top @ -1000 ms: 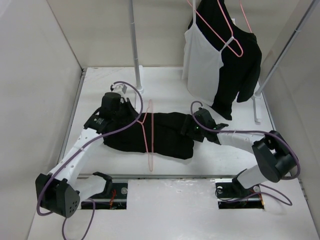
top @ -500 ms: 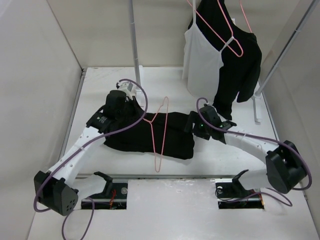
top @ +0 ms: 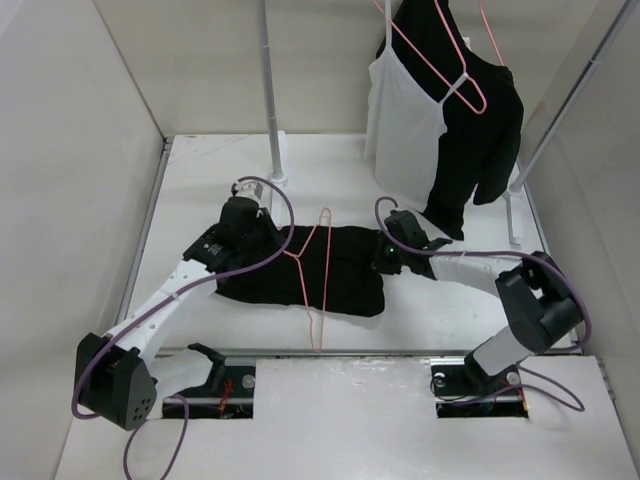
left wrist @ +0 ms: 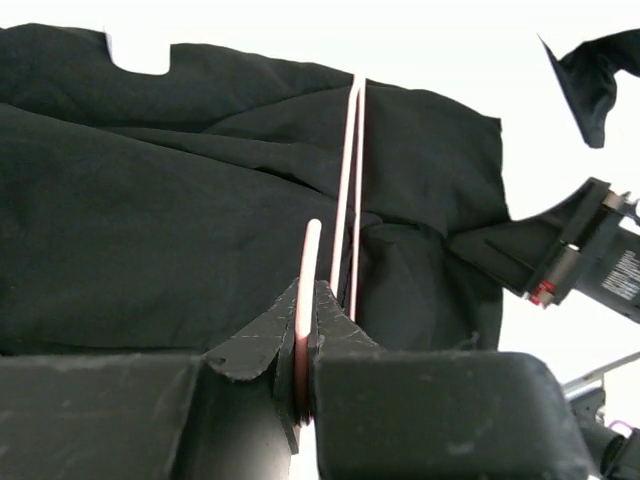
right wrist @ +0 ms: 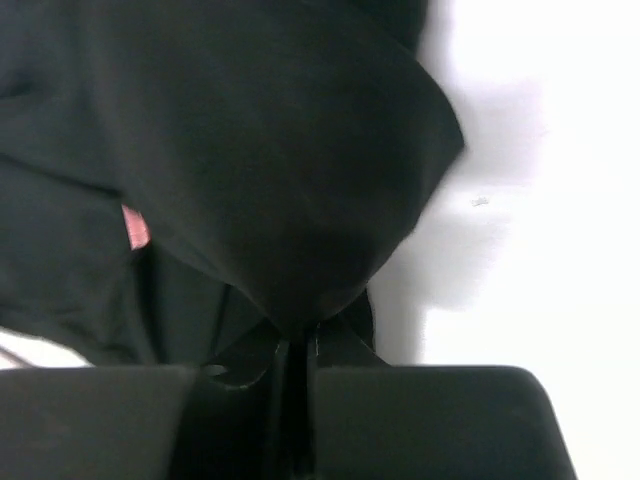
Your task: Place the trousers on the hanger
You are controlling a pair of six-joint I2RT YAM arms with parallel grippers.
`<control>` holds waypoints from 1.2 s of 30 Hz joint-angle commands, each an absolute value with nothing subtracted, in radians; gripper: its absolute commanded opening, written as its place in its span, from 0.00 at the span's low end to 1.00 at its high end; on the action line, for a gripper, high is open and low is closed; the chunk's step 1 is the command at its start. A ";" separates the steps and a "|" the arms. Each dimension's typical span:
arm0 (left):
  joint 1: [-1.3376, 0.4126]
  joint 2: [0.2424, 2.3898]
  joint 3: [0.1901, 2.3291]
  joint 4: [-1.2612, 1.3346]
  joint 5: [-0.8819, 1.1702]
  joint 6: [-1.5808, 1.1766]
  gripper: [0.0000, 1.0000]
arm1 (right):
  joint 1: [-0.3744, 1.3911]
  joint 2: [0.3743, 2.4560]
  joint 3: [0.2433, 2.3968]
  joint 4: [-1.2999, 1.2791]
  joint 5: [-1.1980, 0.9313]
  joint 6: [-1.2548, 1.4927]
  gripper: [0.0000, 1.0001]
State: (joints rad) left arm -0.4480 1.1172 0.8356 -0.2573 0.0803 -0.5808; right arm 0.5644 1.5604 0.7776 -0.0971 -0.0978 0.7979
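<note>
The black trousers (top: 340, 275) lie folded on the white table (top: 200, 170), between the two arms. The pink wire hanger (top: 322, 290) lies across them, running from the far side toward the near edge. My left gripper (top: 277, 242) is shut on the hanger's hook end; in the left wrist view the pink wire (left wrist: 308, 260) is pinched in my left gripper (left wrist: 306, 300), with the trousers (left wrist: 150, 220) spread beyond. My right gripper (top: 384, 260) is at the trousers' right edge. In the right wrist view my right gripper (right wrist: 298, 338) is shut on a fold of the trousers (right wrist: 270, 150).
A white camisole (top: 400, 130) on another pink hanger (top: 455, 75) and a black top (top: 485, 130) hang from the rack at the back right. Rack poles stand at the back centre (top: 268, 90) and at the right (top: 560, 110). White walls enclose the table.
My right gripper has shut on the trousers' right edge. My left gripper has shifted slightly with the hanger, whose long side has swung over the trousers.
</note>
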 commanded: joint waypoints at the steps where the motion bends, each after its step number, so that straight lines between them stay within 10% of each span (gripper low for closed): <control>1: -0.451 1.097 0.795 -0.236 0.023 -0.529 0.00 | 0.604 1.502 0.843 0.001 -0.172 0.778 0.00; 25: -0.451 1.078 0.833 -0.265 -0.014 -0.468 0.00 | 0.897 1.965 1.174 0.199 -0.284 0.804 0.00; 29: -0.451 1.089 0.856 -0.279 -0.023 -0.449 0.00 | 0.897 2.008 1.187 0.199 -0.307 0.792 0.40; 34: -0.451 1.100 0.833 -0.298 -0.023 -0.462 0.00 | 0.897 1.903 1.189 0.147 -0.306 0.758 0.65; 36: -0.451 1.091 0.833 -0.298 -0.034 -0.462 0.00 | 0.897 1.827 1.167 0.092 -0.227 0.735 1.00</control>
